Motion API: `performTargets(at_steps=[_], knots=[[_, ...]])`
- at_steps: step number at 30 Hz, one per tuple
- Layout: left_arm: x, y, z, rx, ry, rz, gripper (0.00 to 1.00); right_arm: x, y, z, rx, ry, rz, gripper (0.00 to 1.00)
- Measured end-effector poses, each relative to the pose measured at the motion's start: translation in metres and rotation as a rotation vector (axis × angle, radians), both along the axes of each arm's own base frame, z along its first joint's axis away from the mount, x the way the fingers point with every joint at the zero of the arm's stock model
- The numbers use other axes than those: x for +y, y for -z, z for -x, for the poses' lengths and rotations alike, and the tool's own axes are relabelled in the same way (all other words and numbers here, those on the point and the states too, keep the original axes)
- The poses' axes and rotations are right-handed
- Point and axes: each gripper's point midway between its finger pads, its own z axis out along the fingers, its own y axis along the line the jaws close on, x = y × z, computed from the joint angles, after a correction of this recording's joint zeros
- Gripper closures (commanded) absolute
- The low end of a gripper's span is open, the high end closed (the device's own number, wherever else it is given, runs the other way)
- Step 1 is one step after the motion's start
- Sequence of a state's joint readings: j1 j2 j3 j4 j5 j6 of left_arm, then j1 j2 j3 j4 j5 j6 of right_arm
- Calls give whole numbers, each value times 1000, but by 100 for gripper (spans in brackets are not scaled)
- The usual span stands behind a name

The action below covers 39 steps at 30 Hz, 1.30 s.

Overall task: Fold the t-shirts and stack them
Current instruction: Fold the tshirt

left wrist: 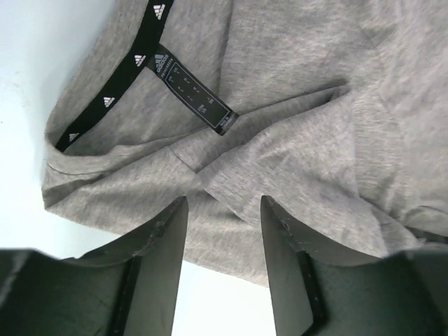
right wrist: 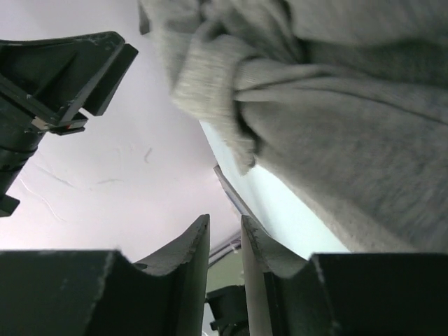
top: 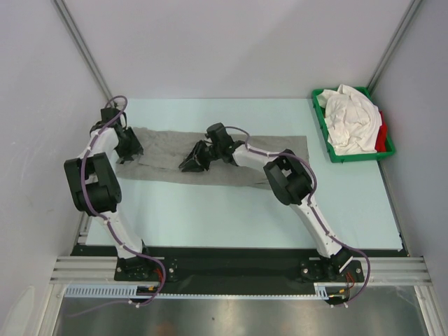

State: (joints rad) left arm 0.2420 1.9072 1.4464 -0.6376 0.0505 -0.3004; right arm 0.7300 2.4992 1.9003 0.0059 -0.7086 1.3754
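Observation:
The heather grey t-shirt (top: pixel 164 142) lies spread across the back of the table, wrinkled and partly bunched in the middle. My left gripper (top: pixel 131 149) is at its left end, open; in the left wrist view the fingertips (left wrist: pixel 224 203) stand astride the shirt's (left wrist: pixel 301 140) near edge, with the dark neck label (left wrist: pixel 199 98) just beyond. My right gripper (top: pixel 190 164) is over the shirt's middle, tilted sideways. In the right wrist view its jaws (right wrist: pixel 225 224) are a narrow gap apart with nothing between them, and a bunched fold of the shirt (right wrist: pixel 350 140) hangs above and to the right.
A green tray (top: pixel 360 159) stands at the back right, holding crumpled white t-shirts (top: pixel 350 119) and a red one (top: pixel 381 136). White walls close in the left, back and right sides. The left arm (right wrist: pixel 56 91) shows in the right wrist view.

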Motion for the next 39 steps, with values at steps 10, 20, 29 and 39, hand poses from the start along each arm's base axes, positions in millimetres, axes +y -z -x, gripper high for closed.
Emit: performTargets(at_steps=[10,20,29,39], knots=[[-52,-27,-36,-175,70,187,74,-7,-53,-48,-237,-32,-55,75],[-71,41,-52,-83,56,312,75,51,-14,-33,-278,-65,-75,88],[-62,44,-66,-108,28,318,74,33,47,-37,-207,-24,44,85],[-36,17,-74,-158,-3,250,38,-12,25,-42,-187,-103,80,54]])
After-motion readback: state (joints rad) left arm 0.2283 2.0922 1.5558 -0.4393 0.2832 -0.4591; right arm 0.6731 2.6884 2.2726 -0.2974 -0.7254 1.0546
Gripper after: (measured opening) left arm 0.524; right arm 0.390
